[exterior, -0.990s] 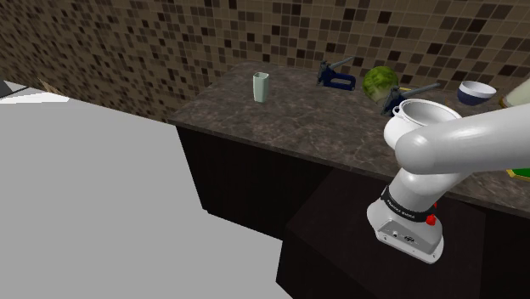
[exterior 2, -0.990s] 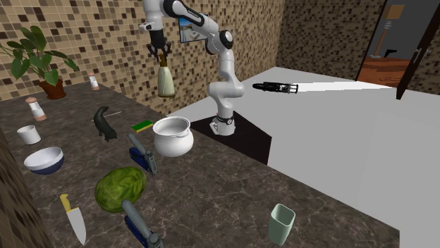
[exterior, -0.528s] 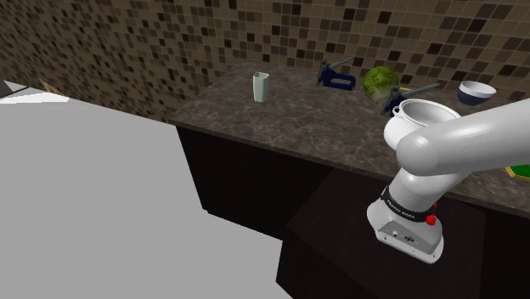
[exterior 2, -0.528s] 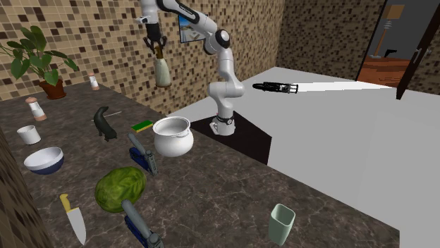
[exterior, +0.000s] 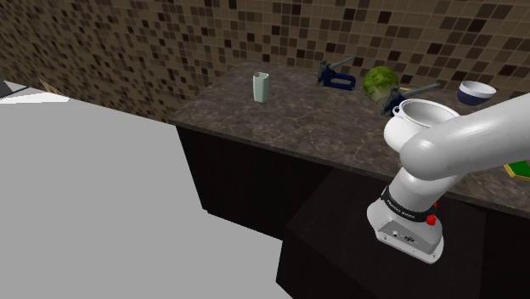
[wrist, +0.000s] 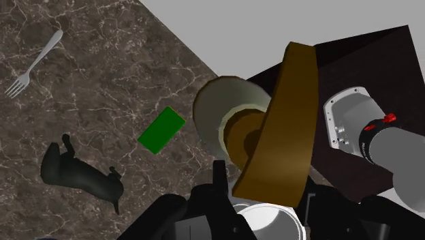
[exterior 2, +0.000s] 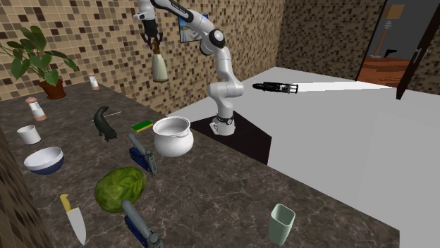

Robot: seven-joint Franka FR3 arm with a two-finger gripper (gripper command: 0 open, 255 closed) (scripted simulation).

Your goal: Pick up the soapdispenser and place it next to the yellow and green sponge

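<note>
Gripper (exterior 2: 154, 46) clamped on soap dispenser (exterior 2: 159, 68) top, bottle hanging under it — sponge (wrist: 161, 129) well below, offset. Descend slowly, keep upright, land just beside sponge, clear of pot (exterior 2: 173, 145).

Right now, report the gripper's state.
Gripper: shut on the soap dispenser, holding it by its top, in the air above the counter.

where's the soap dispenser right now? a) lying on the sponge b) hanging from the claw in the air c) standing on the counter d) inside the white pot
b: the claw clasps the soap dispenser by its top, high above the counter and the sponge.
</note>
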